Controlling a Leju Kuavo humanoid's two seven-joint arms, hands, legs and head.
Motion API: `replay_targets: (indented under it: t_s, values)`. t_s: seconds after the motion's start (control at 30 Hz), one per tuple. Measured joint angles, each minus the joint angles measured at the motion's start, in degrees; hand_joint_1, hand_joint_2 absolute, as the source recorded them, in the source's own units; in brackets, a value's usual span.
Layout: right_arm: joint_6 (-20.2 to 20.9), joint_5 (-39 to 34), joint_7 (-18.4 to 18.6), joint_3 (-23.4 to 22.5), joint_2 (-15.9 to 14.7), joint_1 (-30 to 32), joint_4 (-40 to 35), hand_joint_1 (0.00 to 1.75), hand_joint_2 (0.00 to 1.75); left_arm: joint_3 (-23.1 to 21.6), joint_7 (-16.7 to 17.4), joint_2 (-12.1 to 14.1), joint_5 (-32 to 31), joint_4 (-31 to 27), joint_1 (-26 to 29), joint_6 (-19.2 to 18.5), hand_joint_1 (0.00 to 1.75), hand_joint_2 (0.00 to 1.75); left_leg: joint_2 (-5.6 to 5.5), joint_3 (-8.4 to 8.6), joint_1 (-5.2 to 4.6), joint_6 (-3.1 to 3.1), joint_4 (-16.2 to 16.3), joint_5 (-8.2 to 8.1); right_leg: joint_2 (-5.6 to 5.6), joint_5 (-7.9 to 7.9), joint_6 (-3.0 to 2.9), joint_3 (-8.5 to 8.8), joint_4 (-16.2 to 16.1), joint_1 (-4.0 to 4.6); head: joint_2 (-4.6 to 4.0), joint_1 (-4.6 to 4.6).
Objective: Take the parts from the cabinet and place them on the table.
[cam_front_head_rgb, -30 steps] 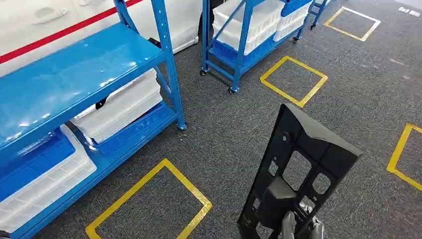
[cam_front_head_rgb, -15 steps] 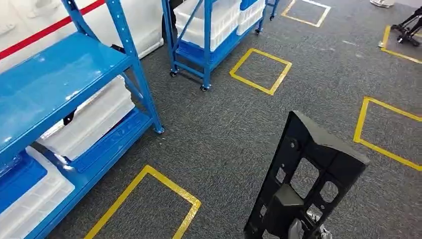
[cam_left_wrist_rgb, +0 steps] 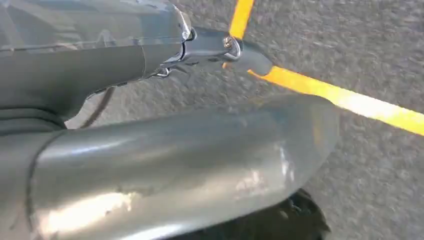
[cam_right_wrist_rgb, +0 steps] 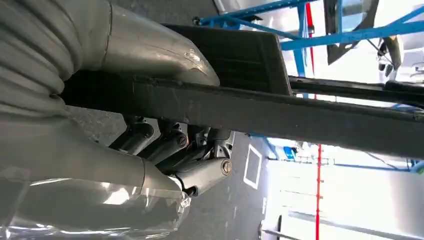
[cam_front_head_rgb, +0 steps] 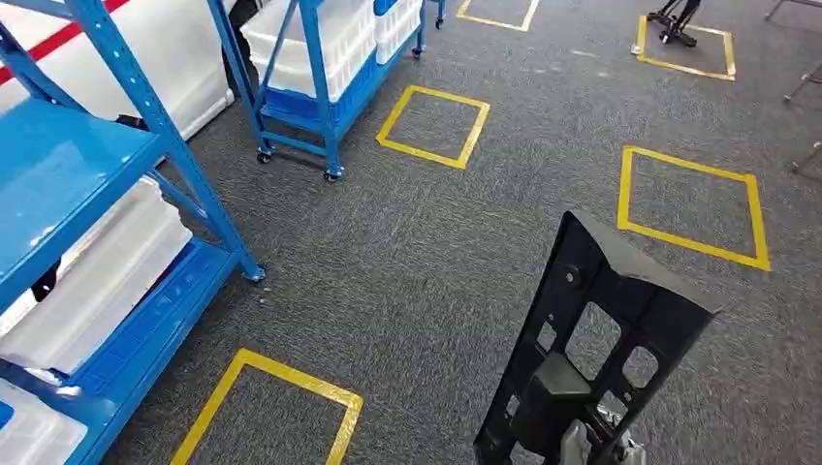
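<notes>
One black plastic panel with rectangular cut-outs is standing upright over the grey carpet floor, the right hand gripping its lower end. Blue metal shelving holding white trays is standing close by on the left. The left hand is spread.

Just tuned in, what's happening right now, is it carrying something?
Yes. The right hand grips a black plastic part with cut-out openings, holding it upright in front of the body. The robot stands on grey carpet marked with yellow tape squares, beside the blue shelving that holds white bins. The left hand holds nothing visible.
</notes>
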Motion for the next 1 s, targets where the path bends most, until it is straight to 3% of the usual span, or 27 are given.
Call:
replay_targets:
  t_s: [0.03,0.07,0.1,0.13,0.17,0.2,0.23,0.27,0.3,0.37,0.4,0.43,0.57,0.6,0.63,0.67,0.73,0.77,0.8,0.87,0.9,0.93,0.97,1.0]
  values:
    - [0.0,0.0,0.0,0.0,0.0,0.1,0.0,1.75,1.75,0.0,0.0,0.0,0.0,0.0,0.0,0.0,0.00,0.00,0.80,0.26,-0.20,0.45,-0.1,0.27,0.72,0.34,0.52,-0.25,-0.2,-0.18,0.00,0.13]
    - [0.0,0.0,0.0,0.0,0.0,0.1,0.0,1.75,1.75,0.0,-0.1,0.0,0.0,0.0,-0.1,0.0,0.00,0.00,1.78,0.20,0.30,1.16,-0.8,0.74,1.26,0.44,0.83,-0.46,0.0,-0.20,0.02,0.09]
    - [0.0,0.0,0.0,0.0,0.0,0.2,0.0,1.75,1.75,0.0,-0.1,0.0,0.0,0.0,-0.2,0.0,0.00,0.00,2.63,0.34,0.15,1.53,-1.1,1.00,-2.64,-0.42,0.82,-0.99,1.1,0.12,0.00,0.29]
    - [0.0,0.2,0.0,0.0,0.0,-0.1,0.0,1.75,1.75,0.0,-0.2,0.0,-0.1,0.0,-0.1,0.0,0.00,0.00,3.49,0.28,-0.01,1.82,-1.2,1.11,-5.51,-2.49,0.93,-2.39,4.1,0.26,0.00,0.92]
    - [-0.1,0.6,0.0,0.0,0.0,-0.4,0.0,1.75,1.75,0.0,-0.2,0.0,-0.1,0.0,0.0,0.0,0.00,0.00,4.49,0.15,-0.30,1.88,-1.2,1.09,-6.85,-4.93,1.13,-4.56,8.5,0.22,0.00,0.92]
    - [-0.1,0.8,0.0,0.0,0.0,-0.5,0.1,1.75,1.75,0.0,-0.1,0.0,-0.2,0.0,0.1,0.0,0.00,0.00,5.51,0.11,-0.55,1.95,-1.2,1.05,-7.40,-6.82,1.21,-6.53,12.8,0.18,0.00,0.94]
    - [-0.2,1.2,0.0,0.0,0.0,-0.6,0.3,1.75,1.75,0.0,0.0,0.1,-0.3,0.0,0.2,0.0,0.00,0.00,6.49,0.08,-0.70,2.02,-1.2,1.00,-7.62,-7.72,1.23,-7.93,15.8,0.17,0.00,0.90]
    - [-0.3,1.5,0.1,0.0,0.0,-0.6,0.5,1.75,1.75,0.0,0.0,0.1,-0.3,0.0,0.2,0.0,0.00,0.00,7.41,0.00,-0.83,2.08,-1.2,0.96,-7.76,-7.50,1.18,-8.26,16.8,0.18,0.02,0.96]
    - [-0.3,1.8,0.1,0.0,0.0,-0.7,0.7,1.75,1.75,0.0,0.0,0.1,-0.3,0.0,0.1,0.0,0.00,0.00,8.23,0.04,-0.95,2.12,-1.2,0.91,-7.85,-5.98,0.97,-7.19,15.0,0.20,0.02,0.92]
    - [-0.6,2.5,0.1,0.1,0.0,-0.9,1.0,1.75,1.75,0.0,0.1,0.1,-0.3,0.0,-0.2,0.0,0.00,0.00,9.57,0.20,-1.19,2.09,-1.2,0.79,-9.15,-1.58,0.02,-1.63,5.3,0.60,0.02,0.92]
    - [-1.1,2.8,0.1,0.2,0.0,-1.1,1.1,1.75,1.75,0.0,0.2,0.1,-0.3,0.0,-0.3,0.0,0.00,0.00,10.09,0.47,-1.25,2.03,-1.2,0.74,-11.52,-0.56,-0.69,1.25,0.5,1.17,0.02,0.94]
    - [-1.4,3.1,0.2,0.4,0.0,-1.5,1.2,1.75,1.75,0.0,0.3,0.0,-0.3,0.0,-0.3,0.1,0.00,0.00,10.60,0.58,-1.47,1.79,-1.2,0.61,-13.31,-1.42,-1.37,1.57,-0.4,1.66,0.00,0.75]
    - [-2.0,3.6,0.2,0.7,0.1,-1.6,1.3,1.75,1.75,0.0,0.5,-0.2,-0.4,0.0,-0.6,0.1,0.00,0.00,12.71,1.44,-1.23,0.76,-2.1,0.68,-10.57,-0.34,-2.34,1.58,-1.9,2.12,0.02,1.05]
    - [-2.1,3.6,0.2,0.8,0.2,-1.5,1.4,1.75,1.75,0.0,0.6,-0.2,-0.4,0.0,-0.6,0.1,0.00,0.00,10.03,1.23,-1.03,0.49,-1.1,-0.03,-10.09,0.46,-2.21,2.34,-3.0,1.30,0.00,0.99]
    - [-2.1,3.6,0.2,0.9,0.2,-1.7,1.4,1.75,1.75,0.0,0.6,-0.2,-0.4,0.0,-0.5,0.1,0.00,0.00,7.23,0.29,-0.95,0.38,1.1,-1.60,-9.48,0.71,-2.57,2.51,-3.4,1.11,0.00,0.88]
    - [-2.1,3.6,0.2,1.1,0.2,-1.8,1.5,1.75,1.75,0.0,0.7,-0.2,-0.4,0.0,-0.4,0.1,0.00,0.00,5.93,-1.57,-0.92,0.23,5.2,-3.96,-8.77,0.78,-2.67,2.38,-3.4,0.99,0.00,0.79]
    - [-2.2,3.9,0.3,1.4,0.2,-1.9,1.6,1.75,1.75,0.0,0.8,-0.1,-0.2,0.0,-0.1,0.0,0.00,0.00,5.34,-5.61,-0.71,-0.24,13.9,-7.49,-7.17,0.77,-2.67,2.33,-3.3,0.98,0.02,0.70]
    - [-2.5,4.4,0.4,1.5,0.2,-1.9,1.8,1.75,1.75,0.0,0.8,0.0,-0.1,0.0,0.0,0.0,0.00,0.00,5.32,-6.66,-0.61,-0.43,15.7,-7.44,-6.34,0.76,-2.65,2.29,-3.1,0.93,0.00,0.70]
    - [-2.8,4.8,0.4,1.8,0.2,-2.0,2.0,1.75,1.75,0.0,0.8,0.0,-0.1,0.0,0.1,0.0,0.00,0.00,5.29,-6.44,-0.47,-0.61,14.8,-6.02,-5.40,0.68,-2.53,2.27,-2.9,0.79,0.02,0.66]
    - [-3.2,5.5,0.4,2.3,0.2,-2.1,2.4,1.75,1.75,0.1,0.8,0.1,0.0,0.0,0.1,-0.1,0.00,0.00,4.60,-2.51,0.08,-1.07,5.7,-0.30,-3.39,0.23,-1.85,2.14,-1.9,0.31,0.00,0.66]
    - [-3.2,5.5,0.4,2.5,0.2,-2.2,2.5,1.75,1.75,0.1,0.8,0.1,0.0,0.0,0.1,-0.1,0.00,0.00,2.57,-0.51,0.59,-1.46,1.0,1.70,-2.65,-0.16,-1.33,1.88,-1.1,0.14,0.02,0.66]
    - [-3.2,5.6,0.4,2.6,0.2,-2.3,2.6,1.75,1.75,0.1,0.8,0.1,0.0,0.0,0.1,-0.2,0.00,0.00,-0.17,-0.23,0.46,-1.69,0.1,0.19,-2.02,-0.53,-0.74,1.22,-0.2,0.35,0.00,0.50]
    - [-3.2,5.7,0.5,2.8,0.2,-2.4,2.7,1.75,1.75,0.1,0.8,0.1,0.0,0.0,0.1,-0.2,0.00,0.00,0.68,-0.51,0.49,-0.65,0.1,0.45,-1.26,-0.62,-0.46,0.72,0.3,0.33,0.02,0.42]
    - [-3.3,5.7,0.4,3.0,0.2,-2.4,2.7,1.75,1.75,0.1,0.8,0.1,0.0,0.0,0.0,-0.2,0.00,0.00,1.28,-0.59,0.11,-0.32,0.2,0.47,-0.99,-0.42,-0.13,0.51,0.2,0.14,0.00,0.57]
